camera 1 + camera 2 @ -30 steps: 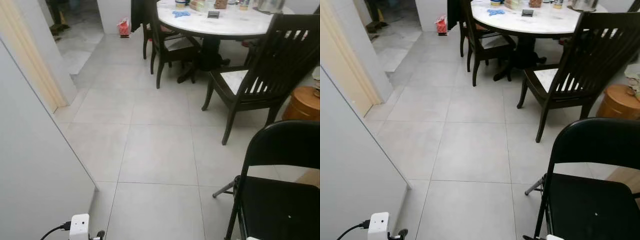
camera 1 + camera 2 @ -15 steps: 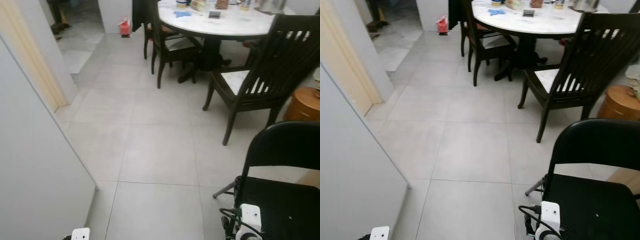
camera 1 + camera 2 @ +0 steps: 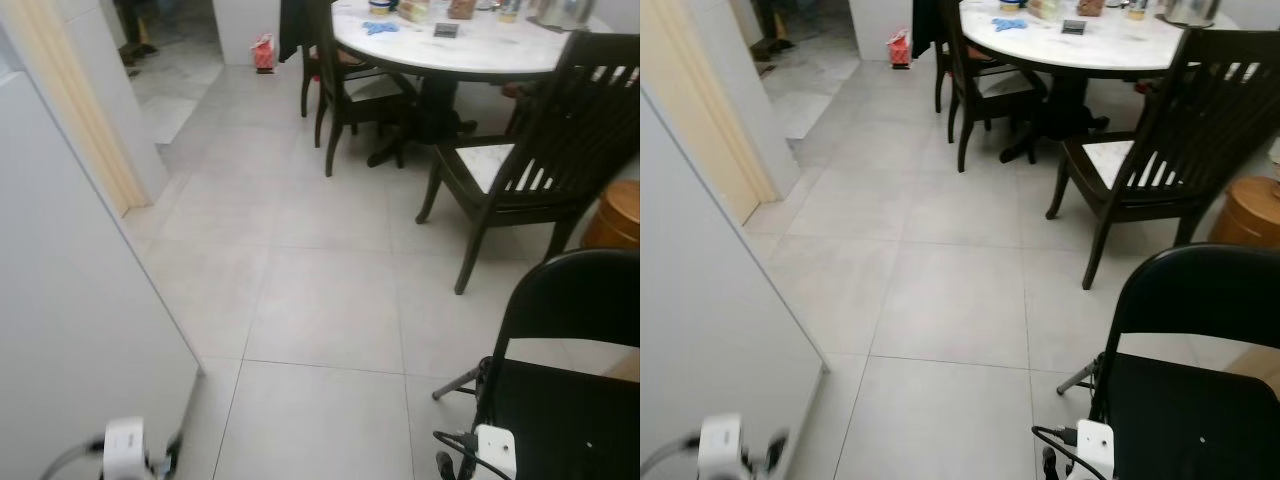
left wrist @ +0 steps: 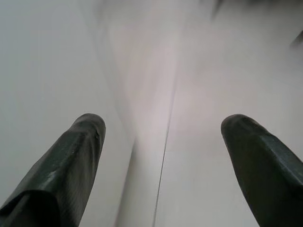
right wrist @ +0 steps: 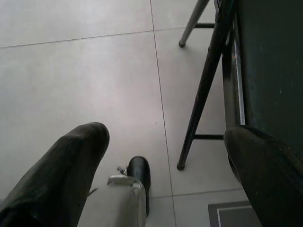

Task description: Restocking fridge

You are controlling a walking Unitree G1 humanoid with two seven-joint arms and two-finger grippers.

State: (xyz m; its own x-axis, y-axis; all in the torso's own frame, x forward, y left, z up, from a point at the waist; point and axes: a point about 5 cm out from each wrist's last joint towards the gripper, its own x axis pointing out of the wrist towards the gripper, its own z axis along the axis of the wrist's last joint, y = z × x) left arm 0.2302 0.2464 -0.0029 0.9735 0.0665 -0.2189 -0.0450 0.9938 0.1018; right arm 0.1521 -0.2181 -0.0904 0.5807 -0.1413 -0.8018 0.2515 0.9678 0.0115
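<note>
Motion blur smears the left wrist module (image 3: 128, 447) at the frame's bottom edge; the black folding chair (image 3: 560, 350) beside the right gripper (image 5: 165, 156) runs off-frame.

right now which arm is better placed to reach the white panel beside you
Left. The left end effector, open, faces the white panel on that side; the right end effector, open, hangs by the black folding chair.
</note>
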